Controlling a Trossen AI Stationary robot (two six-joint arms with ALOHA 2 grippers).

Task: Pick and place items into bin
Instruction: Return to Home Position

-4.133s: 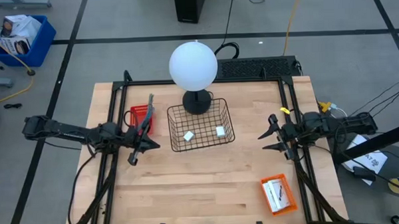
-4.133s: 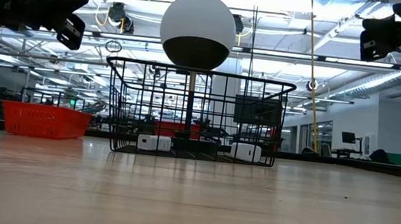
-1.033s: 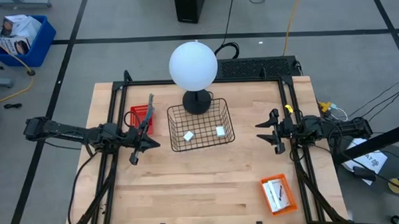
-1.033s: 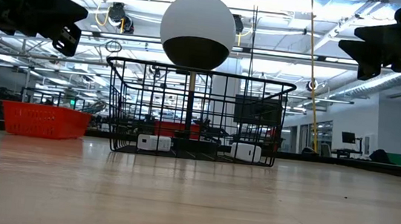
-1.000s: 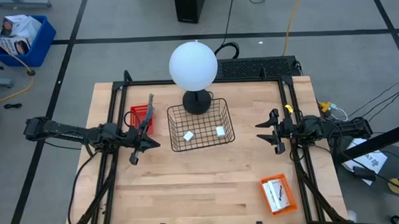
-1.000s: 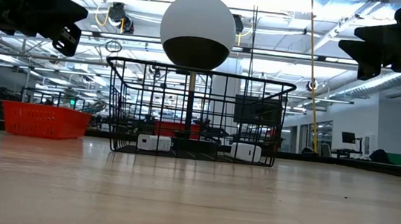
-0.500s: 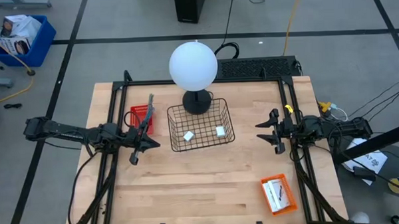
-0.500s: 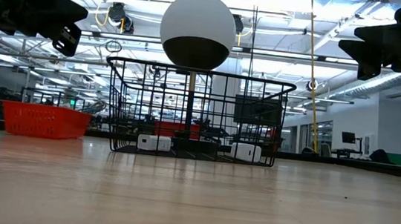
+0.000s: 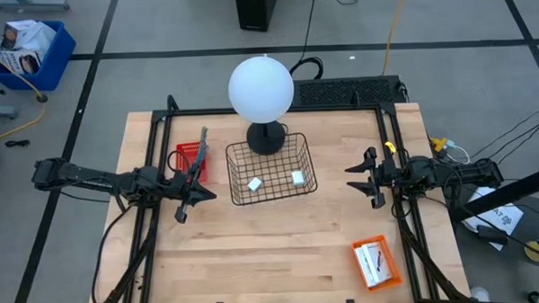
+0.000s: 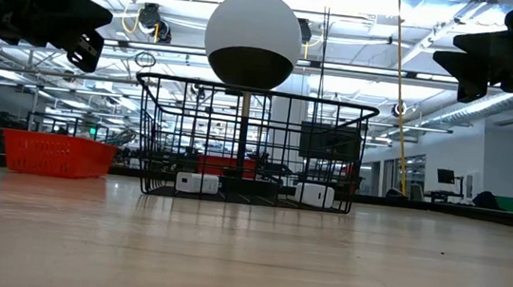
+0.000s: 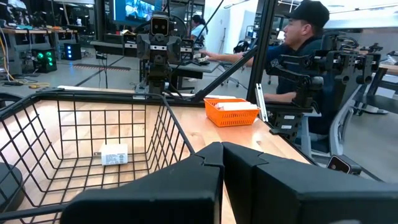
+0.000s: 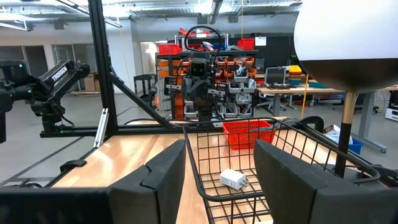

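A black wire bin (image 9: pixel 271 169) stands mid-table in front of the white globe lamp (image 9: pixel 261 89). Two small white blocks (image 9: pixel 254 183) (image 9: pixel 298 177) lie on its floor; they also show in the low view (image 10: pixel 197 183) (image 10: pixel 316 195). My left gripper (image 9: pixel 204 195) hovers left of the bin, shut and empty; its fingers meet in the left wrist view (image 11: pixel 221 152). My right gripper (image 9: pixel 357 178) hovers right of the bin, open and empty, facing it (image 12: pixel 219 168). White cards (image 9: pixel 372 259) lie in an orange tray (image 9: pixel 389 271).
A red basket (image 9: pixel 190 158) stands left of the bin, behind my left gripper. The orange tray is at the near right corner. Bare wood lies in front of the bin. A person sits beyond the table (image 11: pixel 298 37).
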